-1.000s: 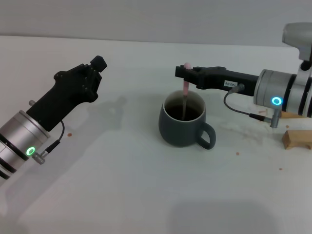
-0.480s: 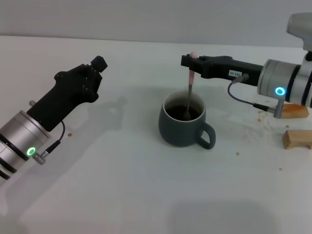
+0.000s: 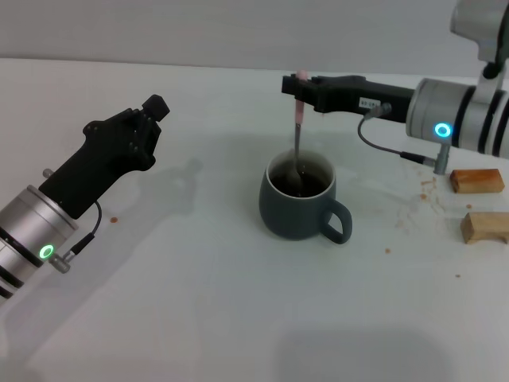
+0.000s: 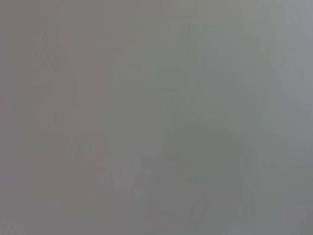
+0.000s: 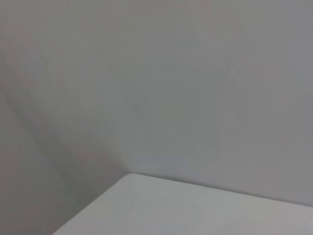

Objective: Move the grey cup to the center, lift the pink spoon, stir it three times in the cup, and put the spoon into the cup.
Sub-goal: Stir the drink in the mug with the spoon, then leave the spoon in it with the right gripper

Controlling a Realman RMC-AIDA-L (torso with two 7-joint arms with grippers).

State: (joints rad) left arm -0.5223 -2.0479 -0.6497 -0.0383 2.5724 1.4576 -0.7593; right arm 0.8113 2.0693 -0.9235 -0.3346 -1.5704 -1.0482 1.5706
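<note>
The grey cup [image 3: 296,203] stands near the middle of the white table, handle toward the front right, with dark liquid inside. My right gripper [image 3: 299,84] hovers above the cup's far rim, shut on the top of the pink spoon [image 3: 297,135]. The spoon hangs almost upright, with its metal bowl dipped in the liquid. My left gripper [image 3: 154,106] is raised off the table well to the left of the cup, holding nothing. Both wrist views show only blank pale surfaces.
Two small wooden blocks [image 3: 477,181] [image 3: 486,227] lie at the right edge of the table, under and beside my right forearm. Small brown spots [image 3: 414,203] dot the table right of the cup. The table's far edge meets a grey wall.
My right gripper has risen and shifted left over the cup, and the spoon has lifted with it, its bowl moving toward the cup's left side. My left arm has drifted slightly left.
</note>
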